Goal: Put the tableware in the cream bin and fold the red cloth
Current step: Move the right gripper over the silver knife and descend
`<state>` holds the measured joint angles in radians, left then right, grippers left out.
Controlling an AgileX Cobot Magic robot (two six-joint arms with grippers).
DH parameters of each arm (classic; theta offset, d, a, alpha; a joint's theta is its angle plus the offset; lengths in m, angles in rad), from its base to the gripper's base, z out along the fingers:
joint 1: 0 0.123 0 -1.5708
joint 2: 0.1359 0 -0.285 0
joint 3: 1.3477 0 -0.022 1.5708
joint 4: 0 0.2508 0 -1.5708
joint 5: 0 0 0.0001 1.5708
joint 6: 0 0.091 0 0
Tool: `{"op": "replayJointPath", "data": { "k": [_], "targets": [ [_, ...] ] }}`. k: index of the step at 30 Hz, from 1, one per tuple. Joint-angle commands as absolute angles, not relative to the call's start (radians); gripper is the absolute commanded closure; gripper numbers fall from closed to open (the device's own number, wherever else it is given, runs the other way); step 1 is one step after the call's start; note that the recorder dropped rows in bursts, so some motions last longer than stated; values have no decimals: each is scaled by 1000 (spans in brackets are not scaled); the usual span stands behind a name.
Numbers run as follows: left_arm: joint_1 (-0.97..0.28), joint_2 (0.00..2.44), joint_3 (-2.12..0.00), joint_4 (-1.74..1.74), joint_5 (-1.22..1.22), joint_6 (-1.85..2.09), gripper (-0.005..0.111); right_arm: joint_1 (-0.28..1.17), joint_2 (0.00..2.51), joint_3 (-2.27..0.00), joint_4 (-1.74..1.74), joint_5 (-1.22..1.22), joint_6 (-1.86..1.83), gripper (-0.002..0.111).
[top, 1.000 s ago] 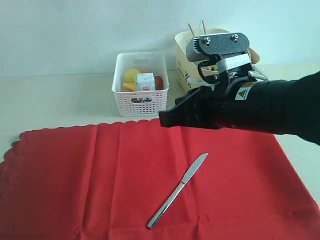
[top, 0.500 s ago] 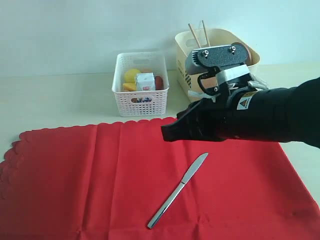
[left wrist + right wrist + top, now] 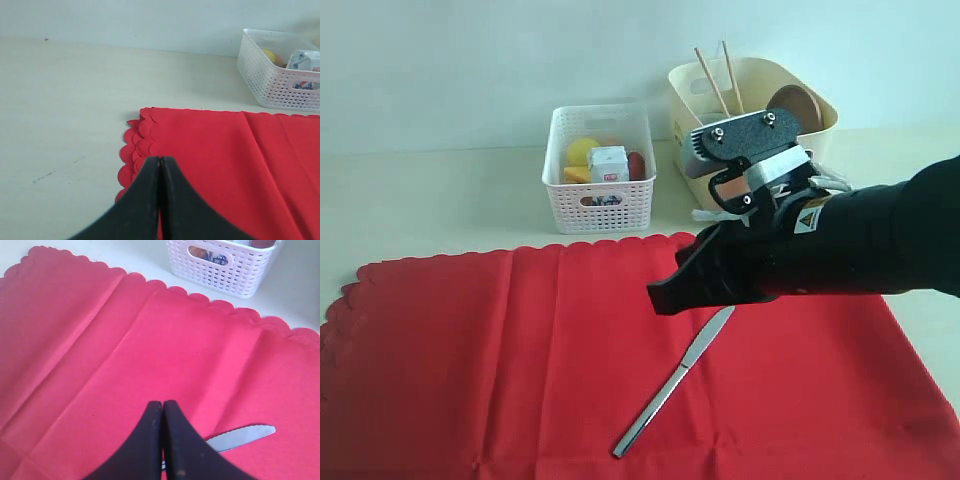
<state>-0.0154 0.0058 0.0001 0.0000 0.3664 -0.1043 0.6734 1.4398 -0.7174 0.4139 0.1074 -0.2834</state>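
Lower and nearer now, the right gripper (image 3: 660,298) has dropped a little but is still well above the cloth (image 3: 470,350), its tip beside the blade end of the knife (image 3: 675,385). Its jaws are pressed together, and the wrist view shows them closed with nothing between them, the blade (image 3: 240,436) just past them. The left gripper (image 3: 160,162) is also closed and empty, hanging by the cloth's scalloped left edge.

The knife is the last piece of tableware still out, lying diagonally on the right half of the cloth, well apart from the bin (image 3: 750,72) at the back. The likely trouble is in picking it up. If the jaws do not part before going down, the closed tip will nudge the knife aside or dig into the fabric. The knife is thin, flat and smooth on soft cloth, so a shallow pinch could slip off, and a deep one could catch red fabric with it and drag the cloth into creases before folding.

Otherwise, knife and cloth lie as before. With the arm lower, more of the bin shows, including the chopsticks (image 3: 712,80) and plate (image 3: 798,103) inside it.
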Motion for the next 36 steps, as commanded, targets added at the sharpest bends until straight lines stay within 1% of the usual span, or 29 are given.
{"op": "replayJointPath", "data": {
  "k": [1,36],
  "targets": [
    [-21,0,0,0,359,-108,106,675,1431,-715,407,111,-294,108],
    [-21,0,0,0,359,-108,106,675,1431,-715,383,123,-342,108]
  ]
}}
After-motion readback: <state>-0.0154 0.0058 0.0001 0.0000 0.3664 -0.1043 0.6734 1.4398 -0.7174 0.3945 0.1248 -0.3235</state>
